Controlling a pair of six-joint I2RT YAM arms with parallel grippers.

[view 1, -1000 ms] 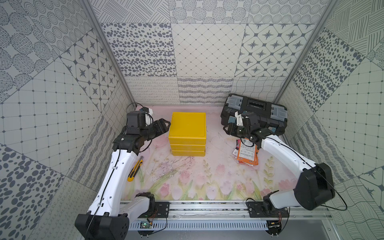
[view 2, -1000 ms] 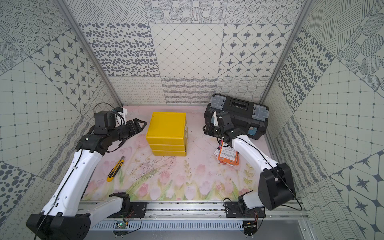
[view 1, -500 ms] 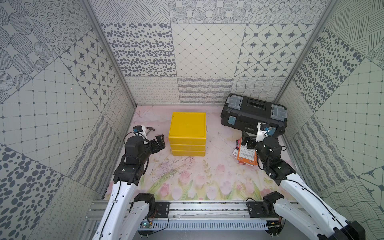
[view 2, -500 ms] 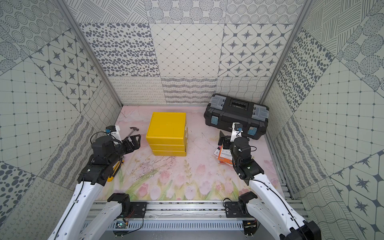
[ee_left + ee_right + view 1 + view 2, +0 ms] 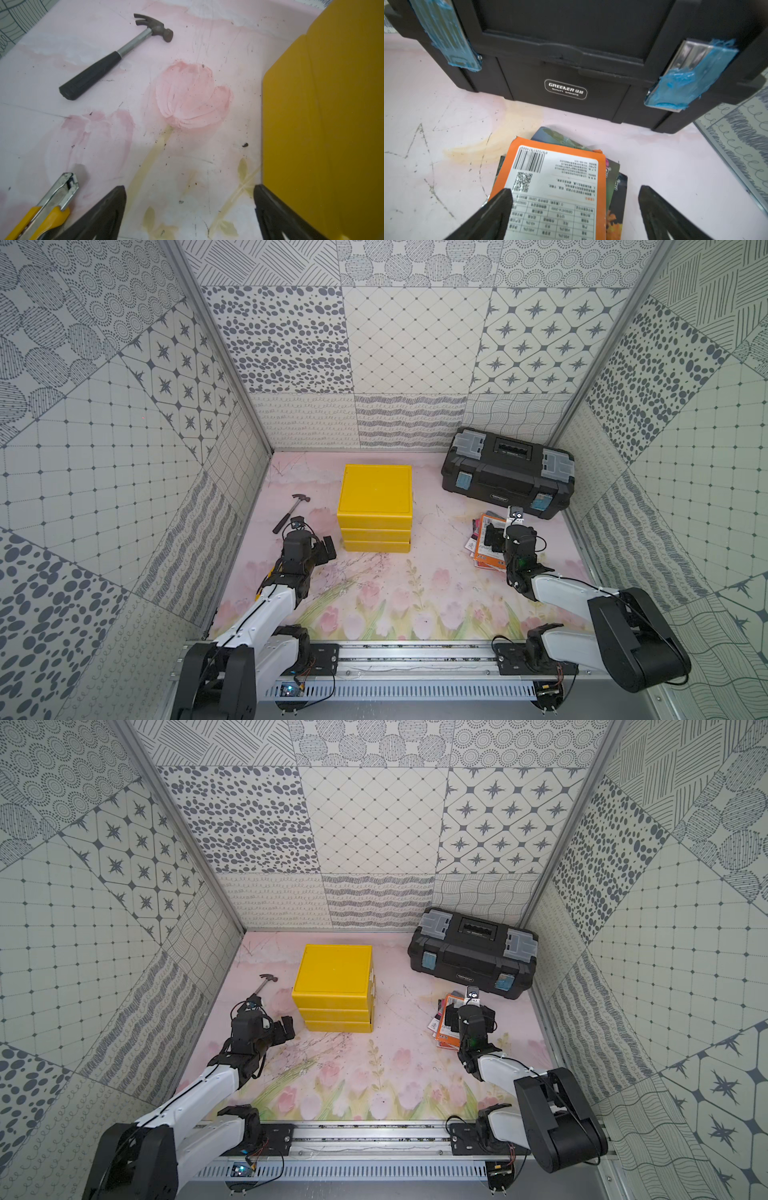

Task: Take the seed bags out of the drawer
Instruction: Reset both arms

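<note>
1. A yellow three-drawer unit stands mid-table on the flowered mat. All three drawer fronts sit shut and flush in both top views, so nothing inside can be seen.
2. A black toolbox sits at the rear right corner with its lid down. Its metal latches are covered in blue film, and its contents are hidden too.
3. The seed bags lie in the open, in a loose overlapping pile on the mat. The pile is just in front of the toolbox and well apart from the drawer unit. The top packet is orange, with a white panel carrying a barcode, a QR code and Chinese print. Darker packets, one with a magenta edge, fan out beneath it.
4. The right gripper is poised over the pile, jaws spread wide and holding nothing. In the right wrist view one fingertip overlaps the orange packet's corner and the other stands over bare mat past the pile's edge. Whether either tip touches cannot be told.
5. The left gripper is also wide open and empty. It sits low over the mat just beside the drawer unit's left side, far across the table from the seed bags. A hammer and a yellow utility knife lie on the mat near it.
</note>
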